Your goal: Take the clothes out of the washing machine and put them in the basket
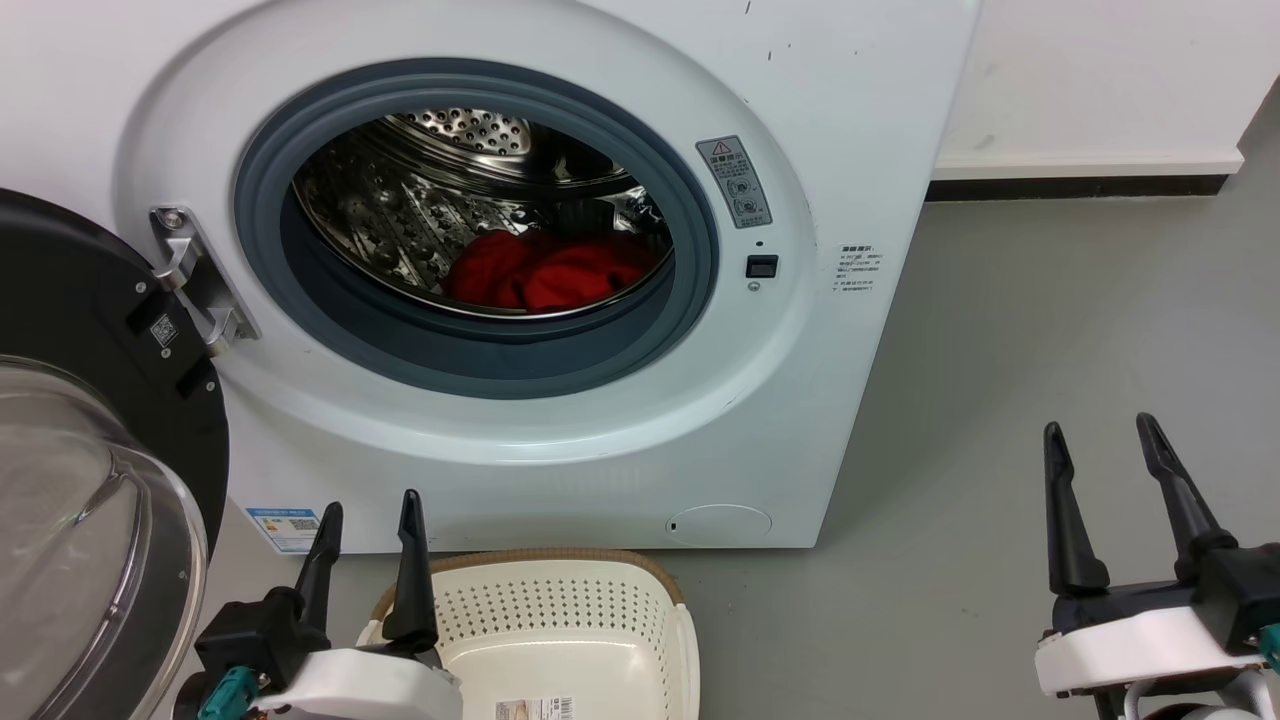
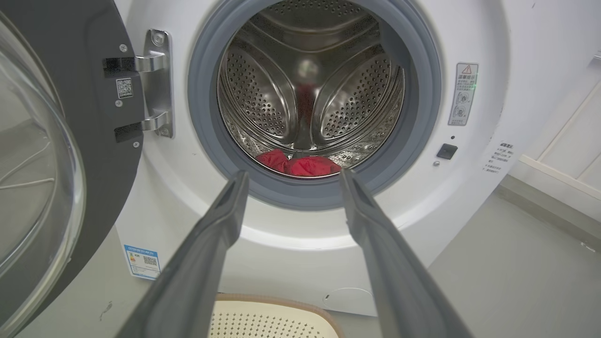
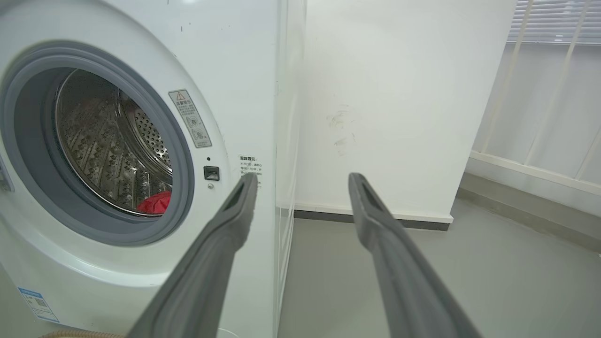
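**A:** Nearest items logged?

**B:** The left gripper (image 1: 369, 503) was recorded low at the left, fingers spread apart, nothing held. The right gripper (image 1: 1098, 428) was recorded low at the right over bare floor (image 1: 1000, 350), likewise parted and empty. The basket (image 1: 560, 600) was noted on the floor just beside the left gripper, close in front of the washing machine (image 1: 850, 150), mouth up. No garment was seen in the part of it in view.

**A:** And farther in?

**B:** The door (image 1: 70, 290) was found swung wide to the left. The clothes (image 1: 545, 270) were seen at the bottom of the drum (image 1: 400, 200), behind the grey seal (image 1: 500, 360).

**A:** Step judged?

**B:** The first reach was judged not yet begun. A reach over the seal's lower lip and down to the drum floor would be called for, fingers parted until fabric was bracketed. The left gripper was judged better aligned: in the left wrist view the red bundle was framed between its fingers.

**A:** Lie of the bundle?

**B:** A low heap was noted, its long axis running side to side across the drum. No distinct end or pointing direction could be made out.
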Robot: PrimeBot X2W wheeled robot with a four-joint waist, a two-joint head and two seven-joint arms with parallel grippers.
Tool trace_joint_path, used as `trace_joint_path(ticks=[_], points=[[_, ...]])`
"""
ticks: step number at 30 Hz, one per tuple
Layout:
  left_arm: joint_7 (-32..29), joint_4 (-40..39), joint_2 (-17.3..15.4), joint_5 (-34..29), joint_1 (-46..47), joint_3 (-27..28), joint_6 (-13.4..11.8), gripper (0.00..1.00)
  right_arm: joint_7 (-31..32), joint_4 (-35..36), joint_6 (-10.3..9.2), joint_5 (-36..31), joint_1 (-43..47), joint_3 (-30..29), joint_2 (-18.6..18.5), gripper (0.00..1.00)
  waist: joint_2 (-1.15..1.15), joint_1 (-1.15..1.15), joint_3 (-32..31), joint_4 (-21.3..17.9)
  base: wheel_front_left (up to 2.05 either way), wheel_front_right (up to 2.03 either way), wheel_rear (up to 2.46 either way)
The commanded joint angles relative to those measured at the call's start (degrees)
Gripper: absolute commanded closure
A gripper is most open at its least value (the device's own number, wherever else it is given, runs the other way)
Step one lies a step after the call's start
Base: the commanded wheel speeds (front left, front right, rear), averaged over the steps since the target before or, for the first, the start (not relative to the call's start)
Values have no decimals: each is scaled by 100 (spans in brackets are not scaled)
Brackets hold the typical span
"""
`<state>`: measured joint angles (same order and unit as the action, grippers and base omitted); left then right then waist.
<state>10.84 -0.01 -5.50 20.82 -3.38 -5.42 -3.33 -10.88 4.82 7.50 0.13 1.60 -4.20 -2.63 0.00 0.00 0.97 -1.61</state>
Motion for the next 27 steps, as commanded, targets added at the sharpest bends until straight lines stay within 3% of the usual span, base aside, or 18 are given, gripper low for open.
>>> trace_joint_path(ticks=[1,13,27], points=[[63,24,-39,-262,62,42,46,0,-55,25,-2,-221,7,6,-27,0,0,0,-1,-5,0,0,0],[215,-61,-111,-1175,-13,-141,-253,0,-200,-87,-2,-836,115,-85,-31,0,0,0,7,-36,0,0,0],[357,-139,-160,-1685,-79,-261,-317,0,-352,-677,-3,-577,124,-40,-34,0,0,0,15,-67,0,0,0]])
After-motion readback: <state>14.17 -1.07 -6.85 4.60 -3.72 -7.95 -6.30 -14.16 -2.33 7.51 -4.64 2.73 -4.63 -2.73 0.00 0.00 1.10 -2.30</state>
